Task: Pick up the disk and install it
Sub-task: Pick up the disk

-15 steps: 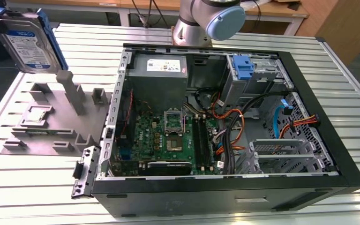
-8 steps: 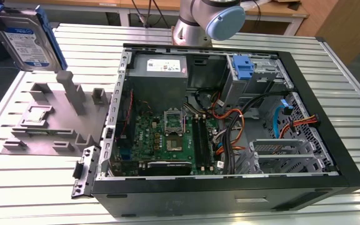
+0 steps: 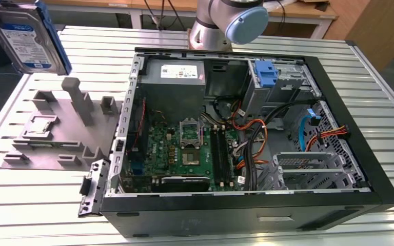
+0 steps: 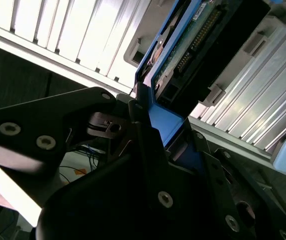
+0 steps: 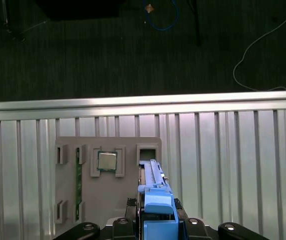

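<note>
The disk (image 3: 29,36) hangs in the air at the exterior view's upper left, above the grey fixture plate (image 3: 53,128), with its blue-and-white label facing the camera and its blue carrier frame around the edges. In the second wrist view my gripper (image 4: 155,122) is shut on the blue carrier end of the disk (image 4: 193,45). One black finger (image 4: 148,145) presses against the frame. The first wrist view shows the disk (image 5: 154,182) edge-on, rising from the gripper (image 5: 159,227).
The open computer case (image 3: 381,195) lies on the slatted metal table, with the motherboard (image 3: 183,148), power-supply box (image 3: 176,74), blue latch (image 3: 266,74) and a metal drive cage (image 3: 307,166) inside. The arm's base (image 3: 228,23) stands behind the case. A processor chip (image 5: 107,161) sits in the fixture plate.
</note>
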Tool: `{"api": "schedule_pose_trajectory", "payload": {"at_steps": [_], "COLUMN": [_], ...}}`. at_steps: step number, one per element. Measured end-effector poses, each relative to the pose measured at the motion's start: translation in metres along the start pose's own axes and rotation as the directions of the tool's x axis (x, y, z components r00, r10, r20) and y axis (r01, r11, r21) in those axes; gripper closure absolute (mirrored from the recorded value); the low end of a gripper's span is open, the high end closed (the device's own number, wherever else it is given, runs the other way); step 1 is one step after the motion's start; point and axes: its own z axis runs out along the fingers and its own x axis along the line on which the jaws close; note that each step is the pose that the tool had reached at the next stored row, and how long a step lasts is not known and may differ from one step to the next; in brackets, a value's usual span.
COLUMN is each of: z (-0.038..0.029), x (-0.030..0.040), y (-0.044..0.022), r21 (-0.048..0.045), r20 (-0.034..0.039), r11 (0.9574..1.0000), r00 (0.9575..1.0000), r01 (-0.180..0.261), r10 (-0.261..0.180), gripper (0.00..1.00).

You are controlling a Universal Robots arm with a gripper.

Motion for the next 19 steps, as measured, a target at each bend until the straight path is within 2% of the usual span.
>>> {"api": "schedule_pose_trajectory", "payload": {"at_steps": [5, 19], "z": [-0.0059, -0.0087], "x": [0.0000, 0.0000], "y": [0.0000, 0.0001], "r21": [0.0001, 0.0006], "r20": [0.0000, 0.0000], "r11": [1.0000, 1.0000], "r00": [1.0000, 1.0000], "r01": [0.000, 0.000], "r10": [0.000, 0.000], "gripper": [0.64, 0.64]}}
